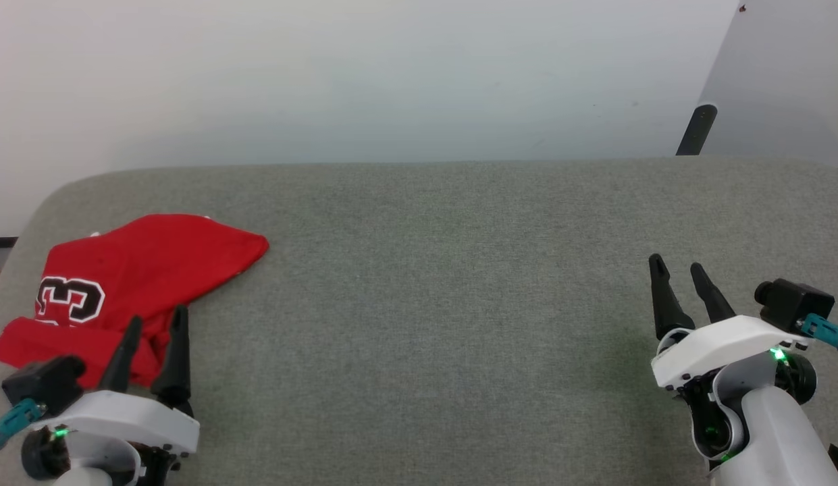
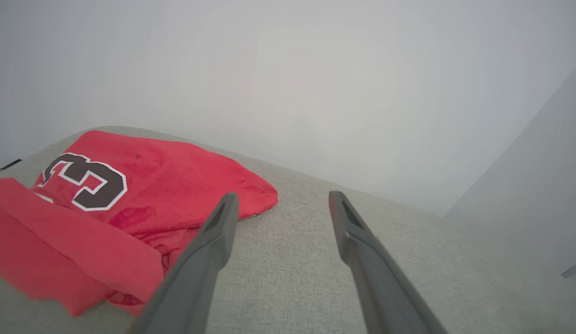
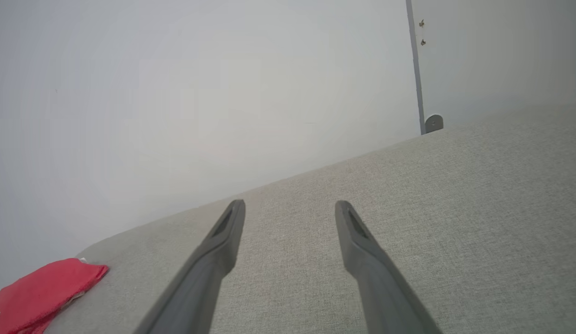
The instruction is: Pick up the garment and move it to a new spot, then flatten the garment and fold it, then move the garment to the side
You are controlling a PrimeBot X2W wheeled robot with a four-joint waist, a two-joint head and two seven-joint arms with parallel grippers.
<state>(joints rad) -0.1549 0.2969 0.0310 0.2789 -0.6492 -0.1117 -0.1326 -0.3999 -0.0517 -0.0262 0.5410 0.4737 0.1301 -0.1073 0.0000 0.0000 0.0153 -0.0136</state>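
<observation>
The grey bench (image 1: 459, 304) carries the garment (image 1: 142, 270) at its far left end, near the edge. It is a compact red bundle, one layer lapped over, a number showing. It looks folded and set aside, so the task seems at or near its end, though the fold is loose. The left claw (image 1: 156, 318) hovers beside it, spread and empty. The right claw (image 1: 675, 264), well apart, is spread and empty too.

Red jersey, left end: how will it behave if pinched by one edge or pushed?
Likely floppy: the red jersey lies in soft overlapping folds, so a one-edge pinch probably lets the rest drape. Pushed, it would likely bunch on the grey woven cover rather than slide.
</observation>
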